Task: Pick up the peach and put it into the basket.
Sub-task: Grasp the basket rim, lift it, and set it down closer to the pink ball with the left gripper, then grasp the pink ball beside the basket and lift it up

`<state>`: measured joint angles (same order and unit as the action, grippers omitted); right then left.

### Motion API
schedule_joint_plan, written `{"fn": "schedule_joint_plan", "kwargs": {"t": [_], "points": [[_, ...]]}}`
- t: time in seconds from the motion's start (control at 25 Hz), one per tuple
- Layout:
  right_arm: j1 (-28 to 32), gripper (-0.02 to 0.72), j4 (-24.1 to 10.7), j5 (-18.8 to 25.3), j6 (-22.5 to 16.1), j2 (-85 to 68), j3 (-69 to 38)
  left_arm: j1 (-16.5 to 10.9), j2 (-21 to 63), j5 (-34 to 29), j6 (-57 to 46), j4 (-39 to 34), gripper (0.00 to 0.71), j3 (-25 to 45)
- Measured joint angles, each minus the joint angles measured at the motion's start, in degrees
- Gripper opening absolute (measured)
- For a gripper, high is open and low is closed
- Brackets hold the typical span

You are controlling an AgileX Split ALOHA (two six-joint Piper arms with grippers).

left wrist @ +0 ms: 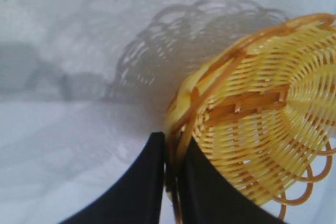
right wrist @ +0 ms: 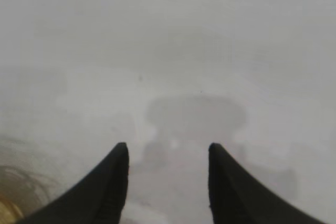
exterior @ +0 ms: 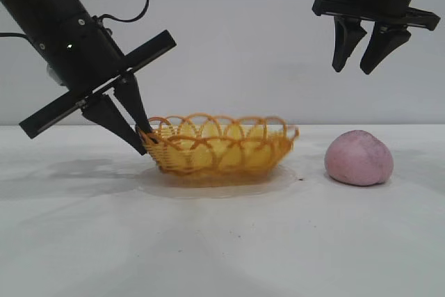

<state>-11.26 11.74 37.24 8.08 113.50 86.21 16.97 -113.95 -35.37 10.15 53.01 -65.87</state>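
**Left gripper pinching the basket rim, peach resting apart on the table**

Nearest the camera in the exterior view is a bare white table (exterior: 222, 248) that fills the lower half of the frame. Farther back, at centre, sits the basket (exterior: 219, 147), yellow weave with an orange looped rim. The peach (exterior: 359, 157), a pale pink rounded lump, lies on the table at the right of the frame, clearly apart from the basket and outside it.

At the left of the frame, the left gripper (exterior: 141, 137) slants down and meets the basket's left edge. In the left wrist view its 2 black fingers (left wrist: 142, 182) stand close together with the basket's rim (left wrist: 176, 145) caught in the narrow gap between them.

At the upper right of the exterior view, the right gripper (exterior: 361, 60) hangs well above the peach. Its 2 fingers stand apart and hold nothing; the right wrist view shows only blurred pale table between them.

Behind everything is a plain grey wall (exterior: 236, 33).
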Motion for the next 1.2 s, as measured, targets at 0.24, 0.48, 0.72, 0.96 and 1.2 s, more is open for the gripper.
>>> {"fn": "schedule_joint_plan", "kwargs": {"t": [0.24,0.48,0.72,0.96,1.2], "points": [[0.0,0.296,0.1,0.0,0.0,0.0,0.0,0.0,0.0,-2.51,0.0,0.0,0.559,0.0],[0.0,0.296,0.1,0.0,0.0,0.0,0.0,-1.15,4.57,-3.42,3.85,-2.45,0.582,0.0],[0.0,0.296,0.1,0.11,0.0,0.0,0.0,-4.44,7.63,-10.15,5.19,-19.14,0.523,-4.8],[0.0,0.296,0.1,0.21,0.0,0.0,0.0,-5.02,7.63,-18.71,0.88,-41.29,0.523,-10.25],[0.0,0.296,0.1,0.21,0.0,0.0,0.0,-6.43,7.63,-25.69,-3.78,-55.43,0.523,-10.58]]}}
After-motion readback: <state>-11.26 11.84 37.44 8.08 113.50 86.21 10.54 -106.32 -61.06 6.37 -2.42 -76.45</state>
